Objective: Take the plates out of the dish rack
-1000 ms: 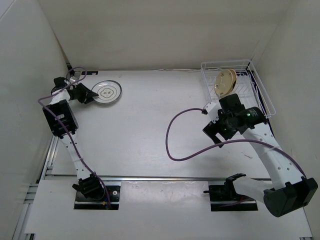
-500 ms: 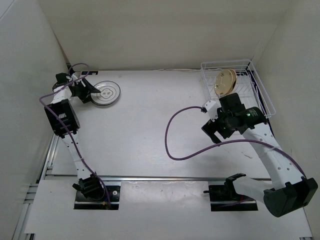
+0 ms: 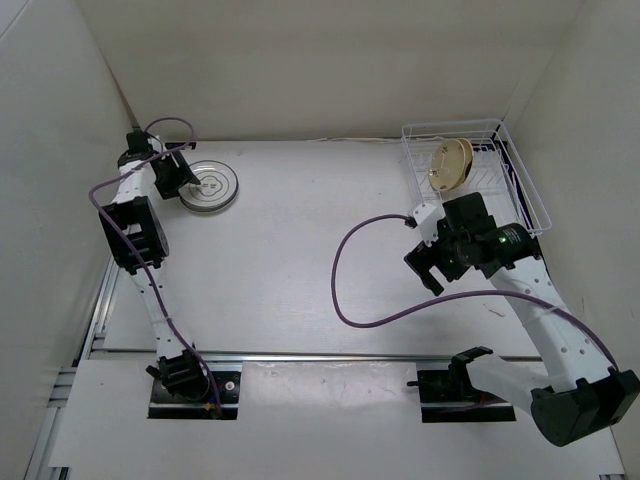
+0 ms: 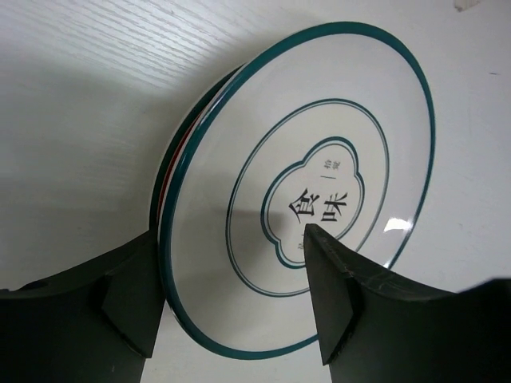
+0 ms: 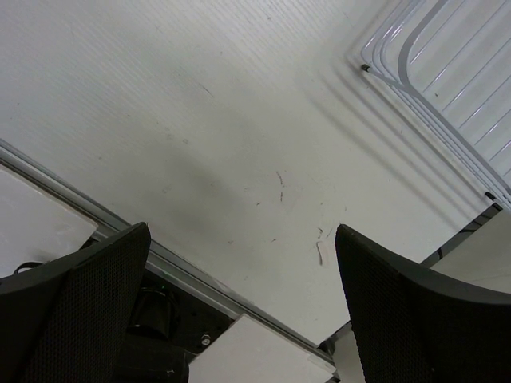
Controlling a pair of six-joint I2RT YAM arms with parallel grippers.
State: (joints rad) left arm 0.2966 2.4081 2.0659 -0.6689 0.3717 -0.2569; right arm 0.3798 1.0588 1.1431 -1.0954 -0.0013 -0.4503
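Plates, at least four. White plate (image 4: 319,183), dark-green rim: out of the rack at the far-left of the table (image 3: 300,230), flat on a stack, released by the left gripper (image 3: 178,180). Two cream-tan plates (image 3: 450,163): on edge inside the dish rack (image 3: 522,195), far right. Right gripper (image 5: 239,271): fingers spread wide, empty, over bare table beside the rack's near corner. Step in hand, by your reading: drawing the left gripper off the plate just stacked. Next you bring the right gripper to a cream-tan plate's rim.

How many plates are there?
At least 4. The white plate is at the table's far left, on a stack, released by the left gripper. Two cream-tan plates stand in the dish rack, far right. The stack under the white one is mostly hidden.
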